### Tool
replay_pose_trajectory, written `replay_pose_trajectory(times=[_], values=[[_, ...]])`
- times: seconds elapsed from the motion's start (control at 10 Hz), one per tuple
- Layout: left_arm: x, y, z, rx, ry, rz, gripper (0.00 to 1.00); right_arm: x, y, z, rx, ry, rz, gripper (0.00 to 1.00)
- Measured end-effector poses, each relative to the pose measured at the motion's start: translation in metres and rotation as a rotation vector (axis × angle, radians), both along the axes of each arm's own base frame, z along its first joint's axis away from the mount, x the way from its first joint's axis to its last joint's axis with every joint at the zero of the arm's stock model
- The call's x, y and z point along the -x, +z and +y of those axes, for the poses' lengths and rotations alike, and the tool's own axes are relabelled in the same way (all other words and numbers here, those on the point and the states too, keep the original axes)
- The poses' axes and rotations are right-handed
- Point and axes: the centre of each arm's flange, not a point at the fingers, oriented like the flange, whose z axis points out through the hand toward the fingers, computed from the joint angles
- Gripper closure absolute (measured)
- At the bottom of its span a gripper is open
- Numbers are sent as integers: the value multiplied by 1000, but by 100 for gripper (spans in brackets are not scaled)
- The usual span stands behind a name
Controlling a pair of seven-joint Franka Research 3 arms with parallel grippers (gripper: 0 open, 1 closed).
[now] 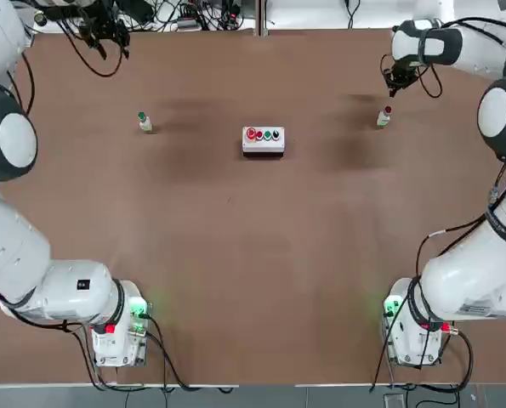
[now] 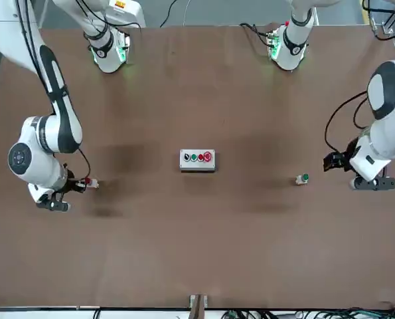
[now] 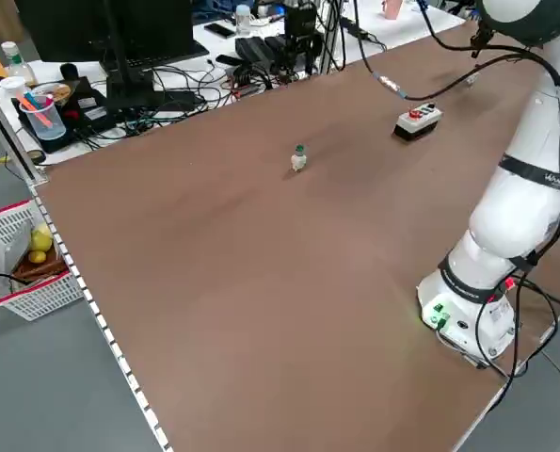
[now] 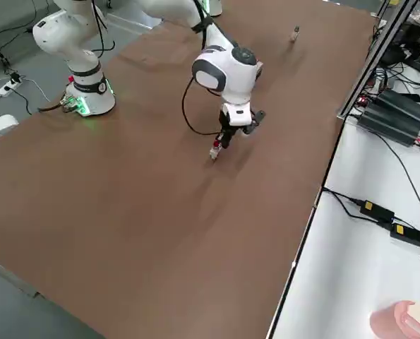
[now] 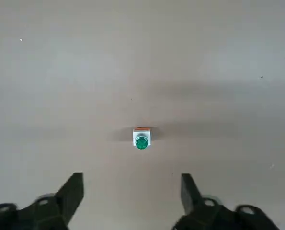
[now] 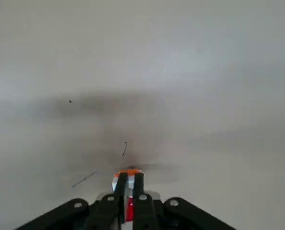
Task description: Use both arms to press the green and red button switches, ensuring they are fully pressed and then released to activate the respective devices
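The green-capped button switch [image 1: 144,123] stands alone on the brown table's left half, and shows too in the front view [image 2: 303,179] and below the left wrist camera [image 5: 141,139]. My left gripper [image 1: 108,38] hovers beyond it near the far edge, open, with the stub ahead of its spread fingertips [image 5: 75,189]. The red-capped switch [image 1: 384,116] stands on the right half. My right gripper [image 6: 128,184] is shut, its tips directly over the red cap [image 6: 129,209]; I cannot tell if they touch. It shows in the right side view [image 4: 224,138] just above the stub [image 4: 214,152].
A white box [image 1: 263,141] with a row of red and green buttons sits at the table's middle. Both arm bases [image 1: 116,327] stand at the near edge. Cables, power bricks and a monitor crowd the surfaces beyond the far edge [image 3: 261,52].
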Motion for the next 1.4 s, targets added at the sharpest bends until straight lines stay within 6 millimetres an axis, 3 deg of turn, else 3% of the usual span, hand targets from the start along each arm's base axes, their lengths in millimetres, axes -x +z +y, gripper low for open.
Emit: replay_pose_trajectory(times=[0.2, 0.6, 0.9, 1.1, 1.4], values=[[0, 35, 0, 1, 2, -48, 0, 3, 19, 7, 3, -6, 7, 56], [24, 120, -2, 0, -2, -73, 0, 8, 68, 14, 7, -24, -36, 0], [30, 154, -5, 1, -11, -72, 0, 22, 120, 14, 15, -38, -40, 0], [34, 160, -9, 0, -19, -52, 0, 37, 160, 14, 20, -42, -37, 0], [36, 160, -9, 0, -18, -35, 0, 69, 238, 14, 28, -50, -42, 0]])
